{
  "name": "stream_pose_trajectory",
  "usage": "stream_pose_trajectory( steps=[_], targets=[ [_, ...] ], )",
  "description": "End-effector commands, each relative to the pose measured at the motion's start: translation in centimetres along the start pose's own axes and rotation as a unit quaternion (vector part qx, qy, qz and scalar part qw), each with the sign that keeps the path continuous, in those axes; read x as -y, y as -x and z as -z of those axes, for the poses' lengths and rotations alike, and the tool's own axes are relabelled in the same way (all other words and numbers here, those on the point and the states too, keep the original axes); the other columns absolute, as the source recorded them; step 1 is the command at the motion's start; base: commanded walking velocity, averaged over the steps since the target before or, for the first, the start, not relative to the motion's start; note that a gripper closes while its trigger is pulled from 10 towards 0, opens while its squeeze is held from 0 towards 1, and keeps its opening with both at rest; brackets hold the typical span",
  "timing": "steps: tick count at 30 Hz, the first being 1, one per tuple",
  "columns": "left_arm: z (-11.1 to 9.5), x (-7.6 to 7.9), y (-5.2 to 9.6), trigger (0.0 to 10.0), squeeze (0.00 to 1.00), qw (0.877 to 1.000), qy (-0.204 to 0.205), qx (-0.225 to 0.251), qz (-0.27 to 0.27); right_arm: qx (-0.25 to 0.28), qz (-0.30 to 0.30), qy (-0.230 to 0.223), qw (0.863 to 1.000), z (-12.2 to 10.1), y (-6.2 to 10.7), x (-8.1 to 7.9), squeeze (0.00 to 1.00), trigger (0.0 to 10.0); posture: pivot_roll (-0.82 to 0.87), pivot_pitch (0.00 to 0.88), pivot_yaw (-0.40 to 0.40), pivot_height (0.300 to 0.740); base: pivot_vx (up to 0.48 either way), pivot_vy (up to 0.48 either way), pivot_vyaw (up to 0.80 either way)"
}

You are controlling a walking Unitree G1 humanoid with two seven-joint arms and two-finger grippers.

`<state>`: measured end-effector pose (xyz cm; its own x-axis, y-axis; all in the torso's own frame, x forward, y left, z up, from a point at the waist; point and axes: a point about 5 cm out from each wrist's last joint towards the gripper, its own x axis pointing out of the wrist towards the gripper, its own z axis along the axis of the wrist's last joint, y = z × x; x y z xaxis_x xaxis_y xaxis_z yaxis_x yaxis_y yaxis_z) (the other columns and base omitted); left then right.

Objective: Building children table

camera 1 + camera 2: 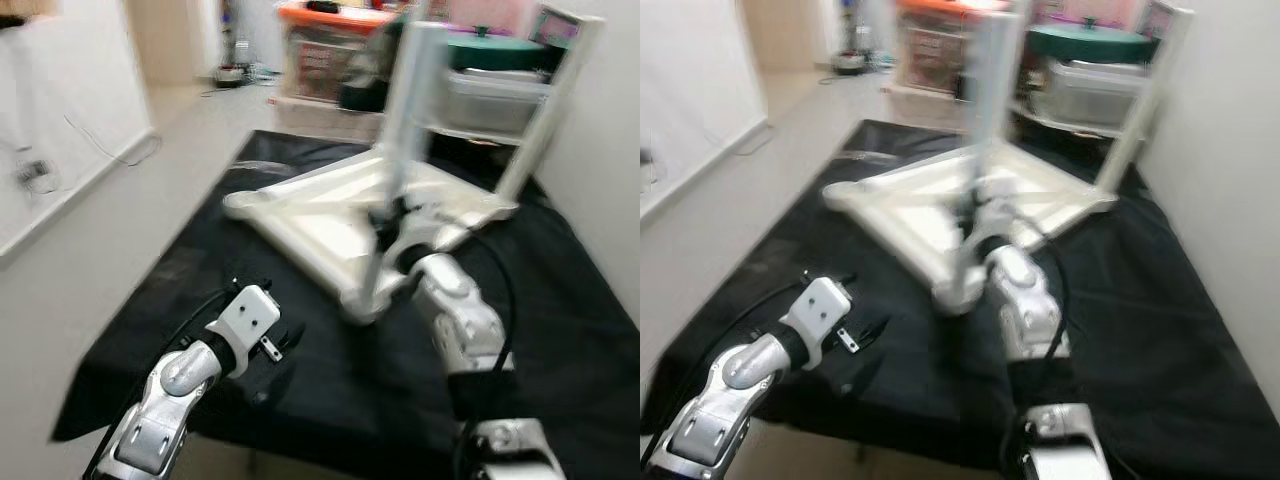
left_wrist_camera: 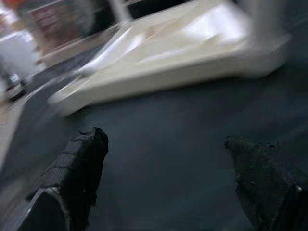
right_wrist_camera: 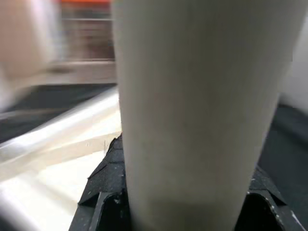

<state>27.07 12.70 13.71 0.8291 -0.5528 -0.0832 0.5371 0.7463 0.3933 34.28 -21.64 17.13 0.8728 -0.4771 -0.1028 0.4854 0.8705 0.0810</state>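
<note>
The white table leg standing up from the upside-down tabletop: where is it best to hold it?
Probably low on the table leg, near the tabletop, from the robot's side, fingers on opposite faces. The right gripper already grips there.

The upside-down tabletop [image 1: 330, 215] is lying on the cloth [image 1: 560, 330] spread over the floor [image 1: 120, 220]. Two table legs [image 1: 405, 110] are standing up from it, the other leg [image 1: 545, 105] behind and to the right. The right gripper [image 1: 385, 222] is sitting at the nearer leg's base. The left gripper [image 2: 166, 159] is hovering over the cloth, near the tabletop's front-left edge. Storage boxes [image 1: 330, 55] are standing behind the cloth.
</note>
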Motion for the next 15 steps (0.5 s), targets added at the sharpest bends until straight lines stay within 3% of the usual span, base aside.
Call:
stream_pose_trajectory(
  steps=[1, 2, 7, 15],
  targets=[
    [-0.3, 0.3, -0.3, 10.0, 0.0, 1.0, 0.0, 0.005, 0.008, -0.106, 0.135, 0.035, 0.985, 5.7, 0.7, 4.5, 0.0, 0.0, 0.05, 0.0, -0.113, 0.74, 0.0, 0.0, 0.0],
    [-0.3, 0.3, -0.3, 10.0, 0.0, 1.0, 0.0, 0.005, 0.01, -0.101, 0.159, 0.038, 0.981, 6.3, 1.8, 5.8, 0.0, 0.0, 0.04, 0.0, -0.105, 0.74, 0.0, 0.0, 0.0],
    [-0.3, 0.4, -0.3, 10.0, 0.0, 1.0, 0.0, 0.004, 0.012, -0.097, 0.169, 0.045, 0.98, 6.8, 3.1, 7.0, 0.0, 0.0, 0.04, 0.0, -0.102, 0.74, 0.0, 0.0, 0.0],
    [-0.3, 0.6, -0.3, 10.0, 0.0, 1.0, 0.001, 0.004, 0.015, -0.08, 0.2, 0.062, 0.975, 5.9, 2.7, 7.9, 0.0, 0.0, 0.03, 0.0, -0.1, 0.74, 0.0, 0.0, 0.0]
  ],
)
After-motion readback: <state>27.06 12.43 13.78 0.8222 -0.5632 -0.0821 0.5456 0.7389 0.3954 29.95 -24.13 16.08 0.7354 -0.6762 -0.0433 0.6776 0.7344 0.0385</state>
